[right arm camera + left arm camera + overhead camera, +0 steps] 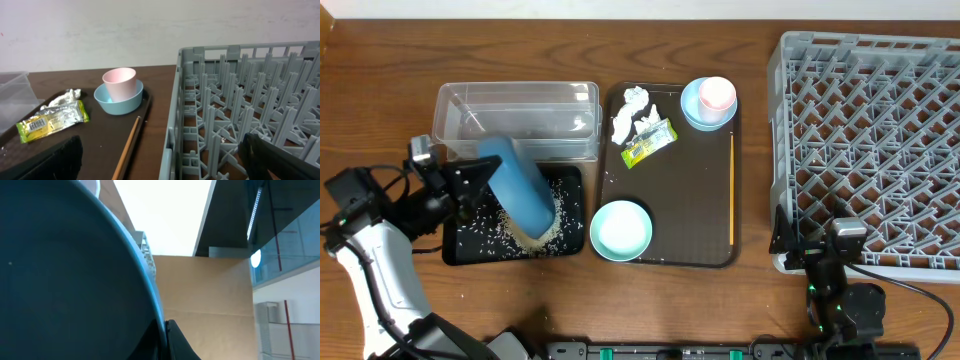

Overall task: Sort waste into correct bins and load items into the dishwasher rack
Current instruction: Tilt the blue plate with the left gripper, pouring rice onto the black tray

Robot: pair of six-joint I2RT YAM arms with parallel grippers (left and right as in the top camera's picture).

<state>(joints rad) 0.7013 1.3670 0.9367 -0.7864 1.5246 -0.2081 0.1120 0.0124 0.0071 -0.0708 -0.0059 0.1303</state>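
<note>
My left gripper (pixel 480 178) is shut on the rim of the dark blue dish (pixel 520 192) and holds it tipped on edge over the black tray (pixel 570 182). Loose rice (pixel 542 236) lies heaped under the dish's lower edge and scattered over the tray. The dish fills the left half of the left wrist view (pixel 65 280). The clear tub (pixel 520 110) stands behind. Tissue (pixel 632 110) and the green-and-yellow wrapper (pixel 648 143) lie on the brown tray (pixel 690 200), with the mint bowl (pixel 620 230) and the pink cup (pixel 717 94) in the light blue bowl (pixel 700 118). My right gripper (pixel 820 250) is open at the rack's (pixel 880 140) front left corner.
A wooden chopstick (pixel 731 190) lies along the brown tray's right side; it also shows in the right wrist view (pixel 127 147). The rack wall (pixel 172 120) stands between my right fingers.
</note>
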